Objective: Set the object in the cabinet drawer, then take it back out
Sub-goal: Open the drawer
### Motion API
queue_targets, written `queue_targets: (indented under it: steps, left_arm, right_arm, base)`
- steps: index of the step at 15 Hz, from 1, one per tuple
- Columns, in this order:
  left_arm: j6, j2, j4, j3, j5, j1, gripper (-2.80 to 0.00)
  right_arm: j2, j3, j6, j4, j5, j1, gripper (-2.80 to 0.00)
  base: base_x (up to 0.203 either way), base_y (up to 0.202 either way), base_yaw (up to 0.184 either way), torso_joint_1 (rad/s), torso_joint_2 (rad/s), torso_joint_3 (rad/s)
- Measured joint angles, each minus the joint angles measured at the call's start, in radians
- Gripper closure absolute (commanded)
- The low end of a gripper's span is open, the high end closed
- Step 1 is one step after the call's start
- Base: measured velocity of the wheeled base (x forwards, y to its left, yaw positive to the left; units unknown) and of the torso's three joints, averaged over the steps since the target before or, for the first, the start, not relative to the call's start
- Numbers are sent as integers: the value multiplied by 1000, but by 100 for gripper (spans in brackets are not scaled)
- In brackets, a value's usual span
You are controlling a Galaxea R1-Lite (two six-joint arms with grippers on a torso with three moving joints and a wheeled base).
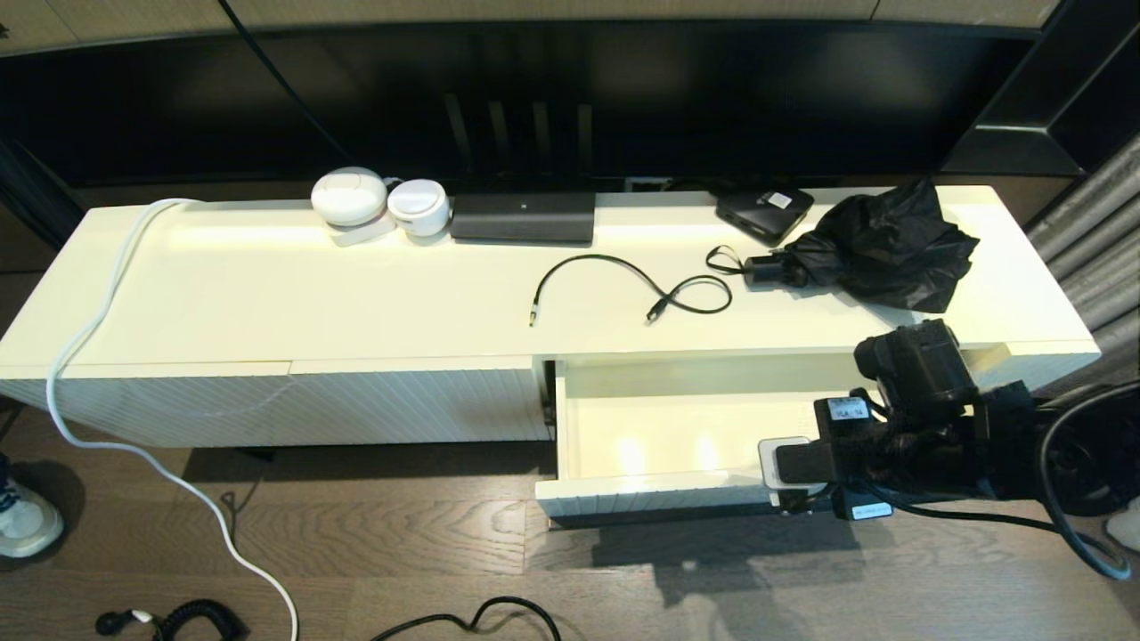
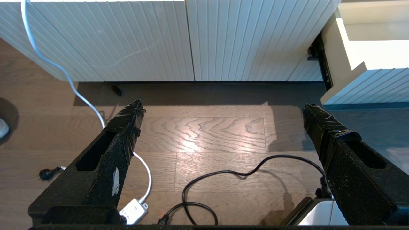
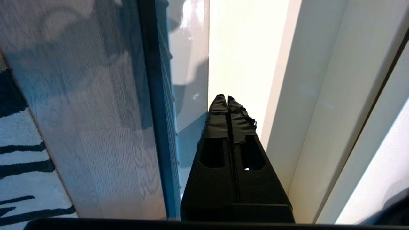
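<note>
Over smooth cream cabinet drawer, right gripper pinched.

1. Living room of a home, by every sign; low white TV cabinet with ribbed fronts, standing on a wood-plank floor.
2. Large dark screen mounted just behind the cabinet; black set-top box and small black box on the cream top.
3. Household clutter on that top: folded black umbrella, loose black cable, two round white gadgets.
4. White power cord trailing down onto the floor; grey curtain at the right edge; striped rug beside the open cabinet drawer.
</note>
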Motion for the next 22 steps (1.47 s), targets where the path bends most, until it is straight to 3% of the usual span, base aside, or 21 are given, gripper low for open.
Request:
queue_targets:
  steps: [8, 22]
  left_arm:
    - [0, 0, 0, 0, 0, 0, -280]
    - [0, 0, 0, 0, 0, 0, -280]
  right_arm:
    - [-31, 45, 1, 2, -2, 10, 0]
    - [-250, -71, -18, -1, -15, 18, 0]
  base:
    - [0, 0, 0, 0, 0, 0]
    - [0, 0, 0, 0, 0, 0]
